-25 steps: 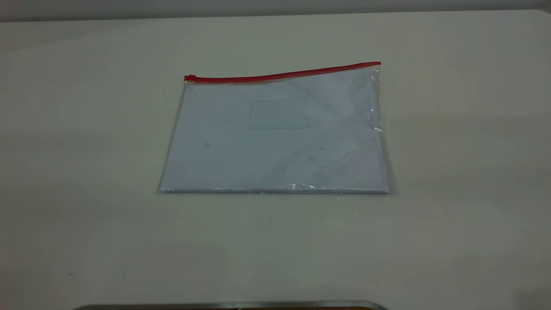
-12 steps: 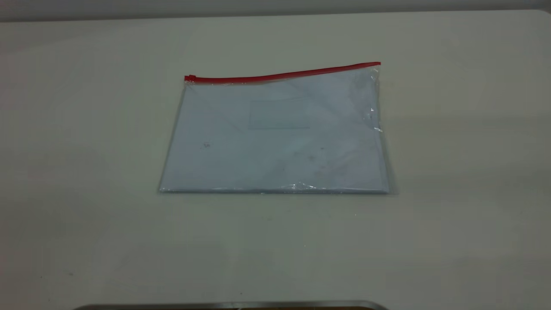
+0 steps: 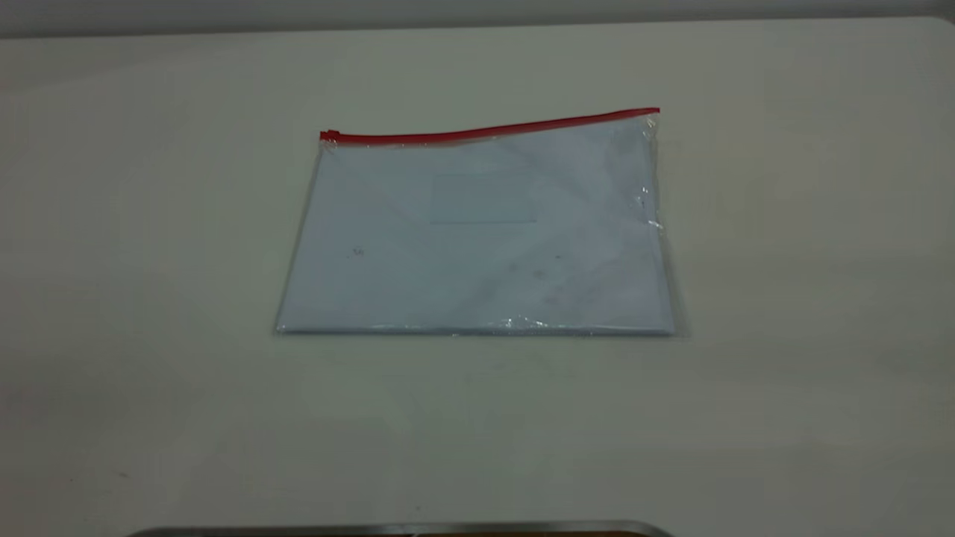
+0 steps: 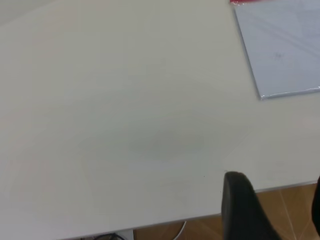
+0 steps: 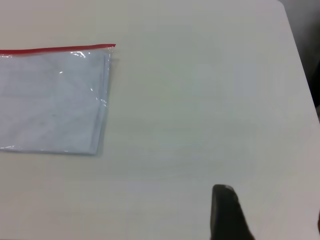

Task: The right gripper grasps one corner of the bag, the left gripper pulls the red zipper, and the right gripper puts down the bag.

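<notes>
The bag lies flat on the white table, clear with pale blue-white sheets inside. The red zipper runs along its far long edge, with the slider tab at the left end. The corner of the bag is at the far right. Neither arm shows in the exterior view. The left gripper is open and empty near the table's edge, far from the bag. The right gripper is open and empty over bare table, apart from the bag and its corner.
A metal rim shows at the near edge of the exterior view. The table's edge and brown floor lie under the left gripper. The table's side edge is beside the right gripper.
</notes>
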